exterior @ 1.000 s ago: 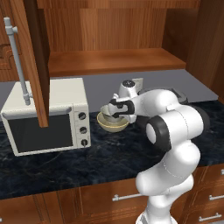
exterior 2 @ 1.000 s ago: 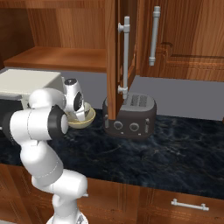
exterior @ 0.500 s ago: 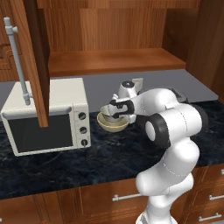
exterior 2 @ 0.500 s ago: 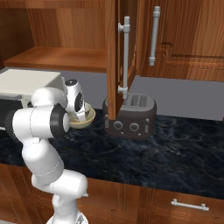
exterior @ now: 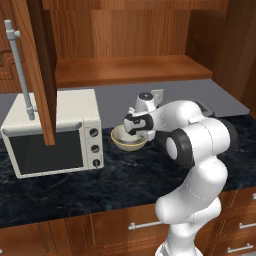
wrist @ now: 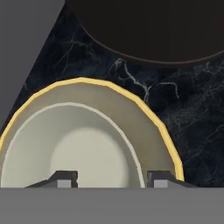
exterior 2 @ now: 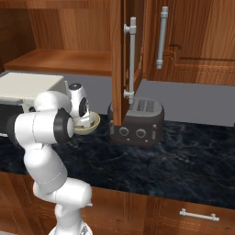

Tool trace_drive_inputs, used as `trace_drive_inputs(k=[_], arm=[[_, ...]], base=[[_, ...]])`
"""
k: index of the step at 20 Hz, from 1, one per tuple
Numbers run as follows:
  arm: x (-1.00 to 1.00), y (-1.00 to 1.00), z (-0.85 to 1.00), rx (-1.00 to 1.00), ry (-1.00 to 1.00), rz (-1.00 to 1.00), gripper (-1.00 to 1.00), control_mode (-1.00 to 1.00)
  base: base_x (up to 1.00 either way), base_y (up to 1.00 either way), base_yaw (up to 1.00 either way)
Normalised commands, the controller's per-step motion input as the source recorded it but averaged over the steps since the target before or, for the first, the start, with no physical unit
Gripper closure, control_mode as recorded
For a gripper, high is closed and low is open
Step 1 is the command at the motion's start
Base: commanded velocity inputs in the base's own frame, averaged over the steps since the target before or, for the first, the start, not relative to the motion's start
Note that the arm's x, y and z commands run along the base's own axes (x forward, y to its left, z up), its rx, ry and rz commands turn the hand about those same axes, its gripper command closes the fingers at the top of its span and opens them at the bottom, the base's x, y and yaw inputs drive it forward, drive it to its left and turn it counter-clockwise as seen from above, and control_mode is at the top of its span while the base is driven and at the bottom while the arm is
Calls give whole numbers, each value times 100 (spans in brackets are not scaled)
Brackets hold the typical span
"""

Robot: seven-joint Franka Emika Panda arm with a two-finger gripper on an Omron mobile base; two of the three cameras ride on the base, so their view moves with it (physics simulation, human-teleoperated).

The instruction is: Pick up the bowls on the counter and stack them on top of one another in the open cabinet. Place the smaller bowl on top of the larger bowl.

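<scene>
The bench [exterior: 125,175] is glossy black marble with pale veins. Both bowls look like smooth, matt ceramic: the larger bowl [wrist: 148,118] yellowish, the smaller bowl [wrist: 83,153] pale. The cabinet [exterior: 130,70] is reddish-brown wood.

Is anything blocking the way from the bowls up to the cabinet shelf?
Nothing visible does. The smaller bowl sits nested in the larger bowl on the counter, and the open cabinet shelf above looks unobstructed; the microwave stands beside.

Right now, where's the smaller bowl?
The smaller bowl sits nested inside the larger bowl on the counter, right of the microwave.
</scene>
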Motion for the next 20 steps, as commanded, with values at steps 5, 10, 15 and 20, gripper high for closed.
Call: trace_drive_inputs(k=[5, 10, 15, 20], arm=[[13, 0, 34, 0, 2, -2, -100, -100], [-3, -2, 58, 0, 11, -2, -100, -100], [-25, -11, 57, 0, 17, -2, -100, -100], [-57, -21, 42, 0, 19, -2, -100, -100]], base=[[0, 0, 0], [0, 0, 0], [0, 0, 0], [0, 0, 0]])
